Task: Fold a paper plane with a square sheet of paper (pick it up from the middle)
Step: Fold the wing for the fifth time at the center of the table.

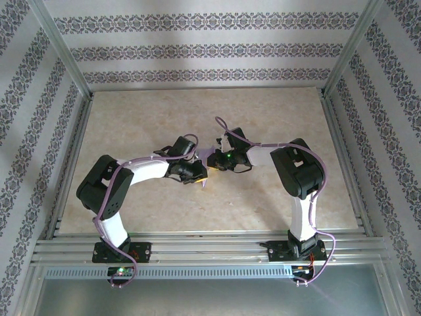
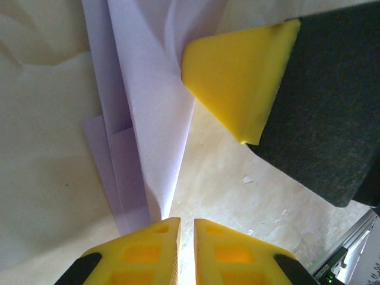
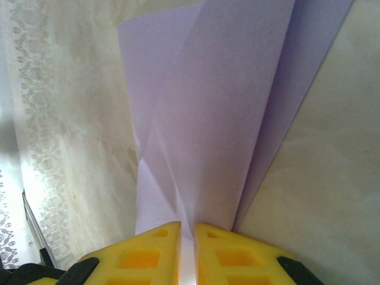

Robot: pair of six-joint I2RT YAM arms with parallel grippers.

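Note:
The sheet of paper (image 2: 148,89) is pale lavender and folded lengthwise into a narrow, layered strip with a centre ridge (image 3: 225,119). It hangs between the two grippers over the middle of the table, and its pointed tip (image 1: 205,185) pokes out below them. My right gripper (image 3: 188,225) is shut on one end, with the paper running into the slit between its yellow fingers. One of those fingers (image 2: 237,77) presses the paper's upper part in the left wrist view. My left gripper (image 2: 186,222) is shut to a thin slit, and the paper's lower fold runs in at its left finger's inner corner. Seen from above, the left gripper (image 1: 199,176) and right gripper (image 1: 212,160) nearly touch.
The beige marbled table (image 1: 276,112) lies bare around the arms, with small white flecks (image 2: 247,179) under the left gripper. Aluminium rails (image 1: 197,247) border the near edge. Patterned walls (image 1: 210,52) close in the back and sides.

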